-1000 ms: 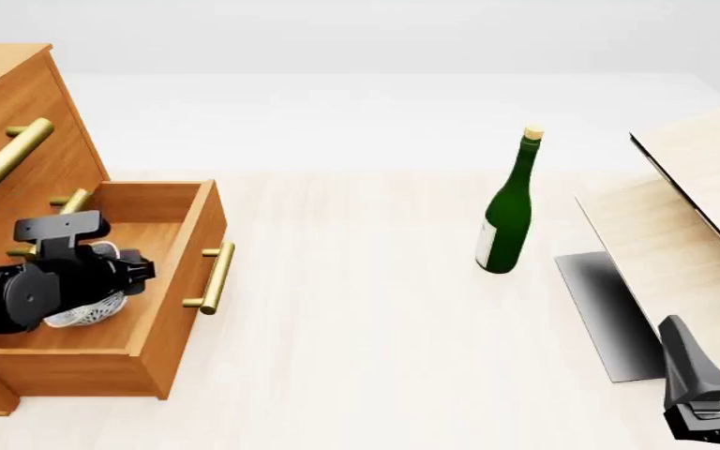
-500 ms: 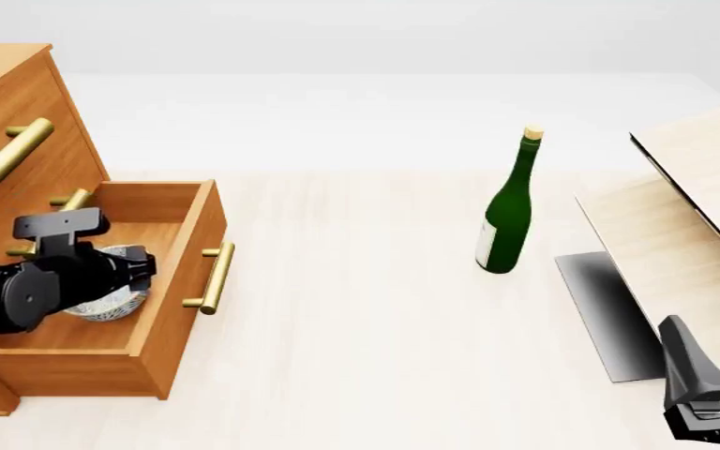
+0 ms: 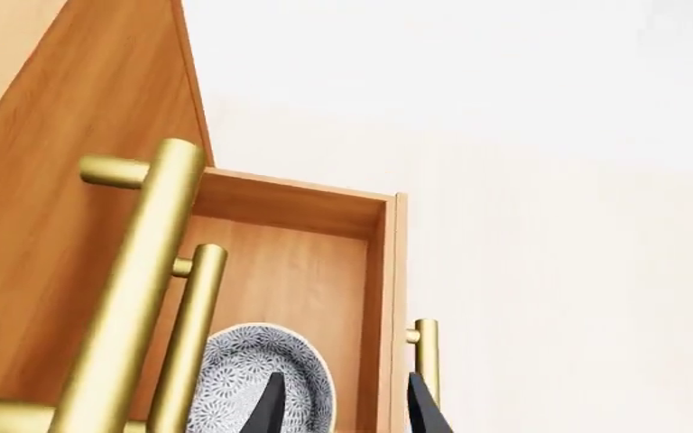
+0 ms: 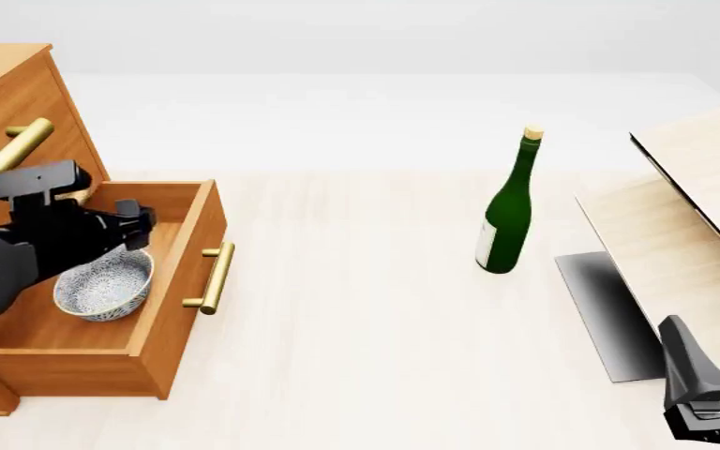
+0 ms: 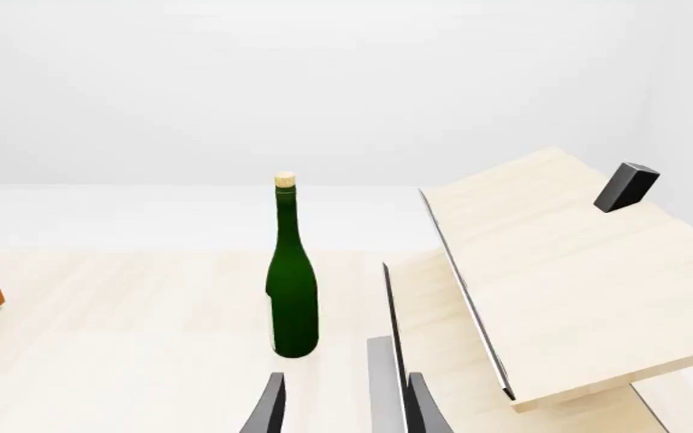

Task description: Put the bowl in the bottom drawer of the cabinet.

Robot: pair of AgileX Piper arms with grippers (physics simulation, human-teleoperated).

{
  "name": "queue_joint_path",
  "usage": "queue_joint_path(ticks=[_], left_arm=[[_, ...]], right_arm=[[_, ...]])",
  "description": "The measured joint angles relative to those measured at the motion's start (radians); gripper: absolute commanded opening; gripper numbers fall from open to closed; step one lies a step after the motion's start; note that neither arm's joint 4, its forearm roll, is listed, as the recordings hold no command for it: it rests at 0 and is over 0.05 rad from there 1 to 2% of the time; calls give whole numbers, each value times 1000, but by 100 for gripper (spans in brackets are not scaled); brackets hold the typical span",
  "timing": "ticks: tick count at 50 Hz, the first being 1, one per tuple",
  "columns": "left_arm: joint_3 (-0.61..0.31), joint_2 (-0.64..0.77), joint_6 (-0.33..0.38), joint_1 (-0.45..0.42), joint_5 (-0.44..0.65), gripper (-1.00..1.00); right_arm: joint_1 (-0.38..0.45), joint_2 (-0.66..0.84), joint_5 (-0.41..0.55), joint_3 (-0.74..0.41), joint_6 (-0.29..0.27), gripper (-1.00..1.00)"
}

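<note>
The bowl (image 4: 104,286), white with a fine blue-grey pattern, sits upright on the floor of the pulled-out bottom drawer (image 4: 191,239) of the orange-brown cabinet (image 4: 16,103). My left gripper (image 4: 135,230) hangs open just above the bowl and apart from it. In the left wrist view its fingertips (image 3: 268,406) stand apart, one over the bowl (image 3: 250,374) and the other at the drawer's front edge. My right gripper (image 4: 696,375) rests open and empty at the near right corner, far from the cabinet.
A green bottle (image 4: 506,220) stands upright mid-table and shows ahead of the right gripper (image 5: 344,406). Tilted pale wood boards (image 4: 692,216) on a dark plate (image 4: 604,314) fill the right side. Brass handles (image 4: 10,155) jut from the upper drawers, close to the left arm.
The left gripper let go of the bowl, which settled flat on the drawer floor. The gripper then rose and drew back toward the cabinet. The right arm stayed still.
</note>
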State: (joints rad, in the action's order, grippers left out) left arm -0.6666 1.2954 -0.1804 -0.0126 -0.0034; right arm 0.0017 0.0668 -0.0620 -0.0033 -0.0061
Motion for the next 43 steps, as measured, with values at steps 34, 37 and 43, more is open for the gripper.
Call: queue_joint_path(ticks=[34,37,43], left_arm=[[-58,-155,-67,-95,92,100],[-69,-174,-68,-99,108,100],[-86,-211,-69,-109,134,100]], right_arm=[[0,0,0,0,0,100],[0,0,0,0,0,100],[0,0,0,0,0,100]])
